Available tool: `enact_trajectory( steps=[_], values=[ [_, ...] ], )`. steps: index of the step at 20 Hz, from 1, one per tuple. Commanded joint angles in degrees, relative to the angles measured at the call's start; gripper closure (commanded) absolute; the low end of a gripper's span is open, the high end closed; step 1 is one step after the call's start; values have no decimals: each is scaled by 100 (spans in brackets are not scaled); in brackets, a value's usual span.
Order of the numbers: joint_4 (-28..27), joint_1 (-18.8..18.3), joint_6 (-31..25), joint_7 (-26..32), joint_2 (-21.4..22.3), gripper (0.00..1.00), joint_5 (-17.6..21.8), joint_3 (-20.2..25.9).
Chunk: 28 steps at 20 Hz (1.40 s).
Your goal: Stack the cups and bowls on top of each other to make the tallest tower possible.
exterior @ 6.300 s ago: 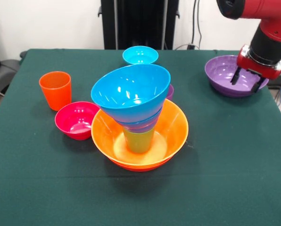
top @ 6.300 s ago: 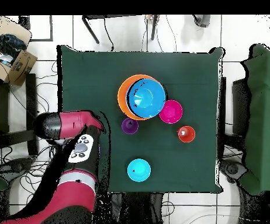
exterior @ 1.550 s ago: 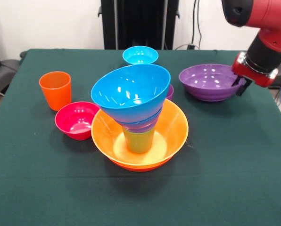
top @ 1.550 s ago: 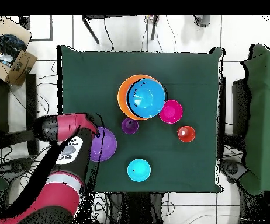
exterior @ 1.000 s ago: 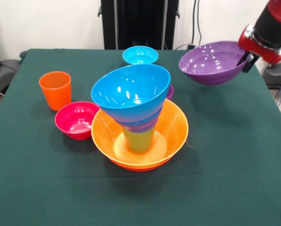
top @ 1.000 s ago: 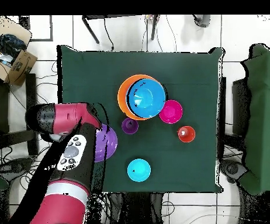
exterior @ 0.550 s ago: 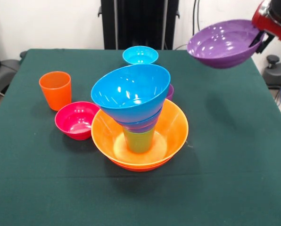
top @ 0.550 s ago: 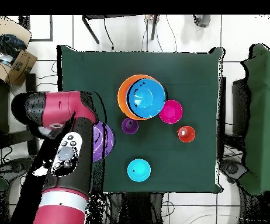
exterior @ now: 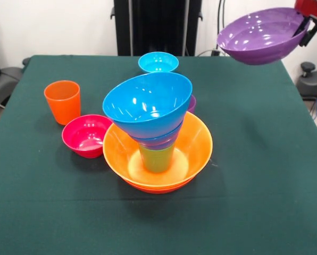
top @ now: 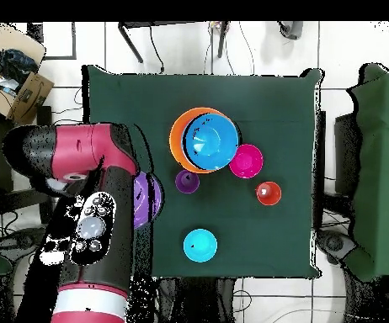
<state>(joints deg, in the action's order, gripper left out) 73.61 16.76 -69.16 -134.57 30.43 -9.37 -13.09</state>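
Note:
My gripper [exterior: 305, 27] is at the top right of the front view, shut on the rim of the large purple bowl [exterior: 259, 34] and holding it tilted, high above the table. The arm [top: 88, 177] covers most of that bowl [top: 150, 198] in the overhead view. The tower stands mid-table: the yellow-orange bowl [exterior: 195, 143] rests in an orange-red bowl [exterior: 158, 187] and holds the lime green cup [exterior: 156, 158], with the tilted sky-blue bowl [exterior: 148, 103] on top. The purple cup [exterior: 191, 102] stands just behind it. The orange cup [exterior: 62, 101], magenta bowl [exterior: 86, 135] and cyan bowl [exterior: 158, 62] stand apart.
The green table [exterior: 254, 175] ends close behind the cyan bowl, where the black pedestal [exterior: 157, 26] stands. In the overhead view a cardboard box [top: 29, 92] lies off the table's left side.
The gripper took the purple bowl by its rim at the table's far right, then lifted it off the cloth. Over the last second it rose higher. Nothing else moved.

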Motion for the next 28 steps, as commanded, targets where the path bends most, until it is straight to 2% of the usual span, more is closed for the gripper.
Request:
enact_trajectory(
  steps=[1,4,11,15,22,28],
  values=[
    [-853,-366,-952,990,-283,100,625,782],
    [-1205,-517,-1003,1010,-498,100,714,800],
    [-2039,-886,-1690,939,-694,100,870,756],
    [-1974,-980,-1543,941,-668,100,851,851],
    [-2084,-1194,-1813,1281,-622,100,931,958],
    [-1765,-1453,-1391,1717,-591,100,1013,1110]
  ],
)
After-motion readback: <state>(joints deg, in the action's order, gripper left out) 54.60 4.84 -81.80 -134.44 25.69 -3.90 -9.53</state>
